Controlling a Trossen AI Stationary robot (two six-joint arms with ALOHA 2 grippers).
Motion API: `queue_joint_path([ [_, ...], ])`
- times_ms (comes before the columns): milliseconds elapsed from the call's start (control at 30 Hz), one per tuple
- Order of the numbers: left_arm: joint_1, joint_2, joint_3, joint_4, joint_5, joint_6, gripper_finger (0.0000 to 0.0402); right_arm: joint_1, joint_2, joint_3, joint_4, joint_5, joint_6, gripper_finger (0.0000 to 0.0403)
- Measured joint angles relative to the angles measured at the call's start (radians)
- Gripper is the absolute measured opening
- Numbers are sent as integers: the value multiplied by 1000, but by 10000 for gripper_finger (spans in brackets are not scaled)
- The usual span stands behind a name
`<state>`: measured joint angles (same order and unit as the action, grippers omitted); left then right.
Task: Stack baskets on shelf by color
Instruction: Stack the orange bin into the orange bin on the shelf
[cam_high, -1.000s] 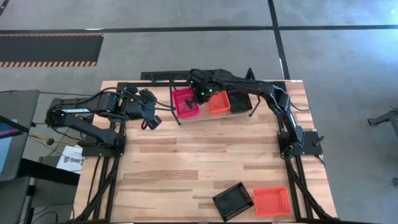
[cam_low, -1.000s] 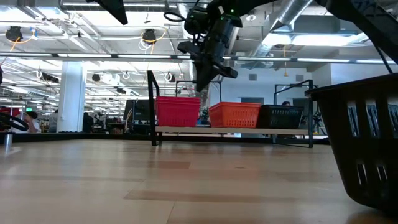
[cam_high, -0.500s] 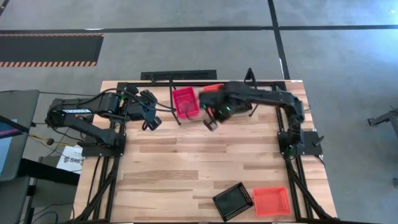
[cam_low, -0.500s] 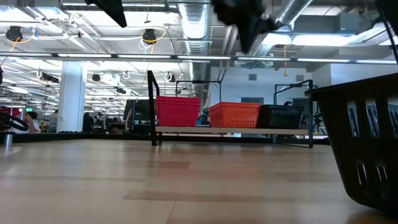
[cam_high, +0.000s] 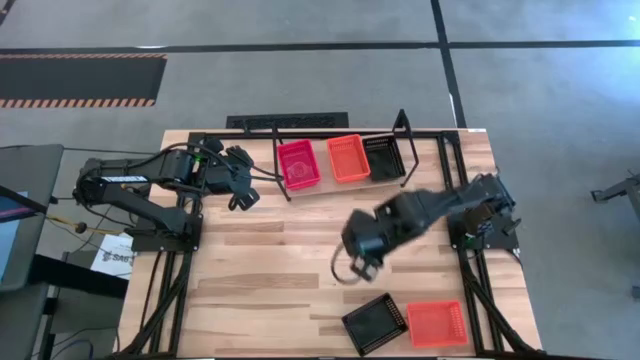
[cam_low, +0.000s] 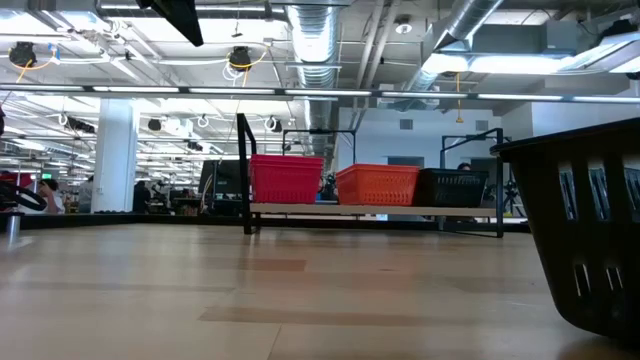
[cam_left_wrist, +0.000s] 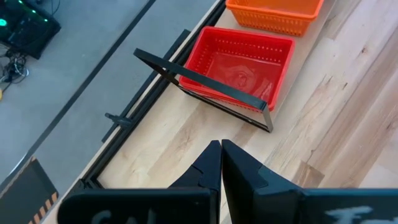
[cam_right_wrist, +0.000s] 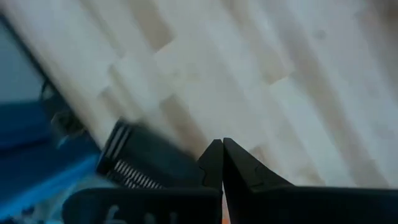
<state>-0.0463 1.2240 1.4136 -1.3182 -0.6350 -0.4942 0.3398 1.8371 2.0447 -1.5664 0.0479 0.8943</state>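
The shelf (cam_high: 325, 150) stands at the table's far edge and carries three baskets in a row: a pinkish-red one (cam_high: 299, 164), an orange one (cam_high: 349, 158) and a black one (cam_high: 383, 157). Each rests on its bottom on the board. Two more baskets lie near the front edge, one black (cam_high: 373, 323) and one orange-red (cam_high: 437, 323). My right gripper (cam_high: 350, 270) hangs shut over the table's middle, above and short of the black basket (cam_right_wrist: 140, 158), with nothing between its fingers. My left gripper (cam_left_wrist: 221, 144) waits shut at the far left, beside the shelf's end loop (cam_left_wrist: 205, 81).
Bare wooden tabletop (cam_high: 270, 260) stretches between the shelf and the two front baskets. In the low view the front black basket (cam_low: 585, 230) fills the right side, and the shelf's baskets (cam_low: 376, 184) show behind it. Black frame rails (cam_high: 470, 270) run along the table's sides.
My right gripper has left the shelf, where it hovered over the red and orange baskets. It has swung toward the table's near edge and risen out of the low view. The shelf's three baskets stay where they were.
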Motion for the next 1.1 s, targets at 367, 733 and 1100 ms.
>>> queue_joint_path([
  [367, 0, 0, 0, 10, 36, -1, 0, 169, -17, -311, -5, -173, 377, 28],
  [733, -117, 86, 0, 90, 183, -103, 0, 314, -45, -513, -5, -337, 588, 45],
  [1100, -214, 221, 0, 238, 231, -222, 0, 478, -66, -533, 4, -336, 620, 45],
])
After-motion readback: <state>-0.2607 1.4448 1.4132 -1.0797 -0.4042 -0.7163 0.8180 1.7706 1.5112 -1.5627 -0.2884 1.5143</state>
